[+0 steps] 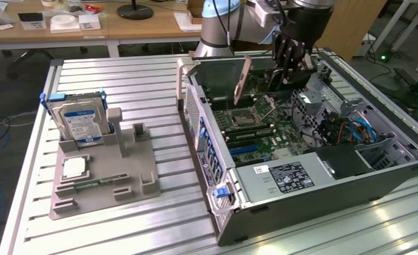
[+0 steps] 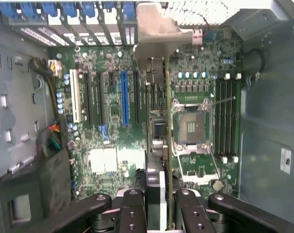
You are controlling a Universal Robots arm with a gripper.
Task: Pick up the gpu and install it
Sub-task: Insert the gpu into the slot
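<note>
My gripper (image 1: 291,74) is shut on the gpu (image 1: 259,79) and holds it on edge above the far end of the open computer case (image 1: 216,175). The card's silver end bracket (image 1: 242,79) points toward the case's rear wall. In the wrist view the gpu (image 2: 156,179) shows edge-on between my two fingers (image 2: 132,208), and its bracket (image 2: 159,29) reaches to the row of rear slot covers. Below it lies the green motherboard (image 2: 108,160). The card hangs over the strip between the dark expansion slots and the CPU socket (image 2: 190,126), apart from the board.
A blue slot (image 2: 124,97) and a white slot (image 2: 75,102) lie beside the card's line. Memory slots (image 2: 227,116) sit past the socket. The power supply (image 1: 287,175) fills the case's near end. A grey fixture (image 1: 102,180) in the exterior view's left carries a hard drive (image 1: 81,122).
</note>
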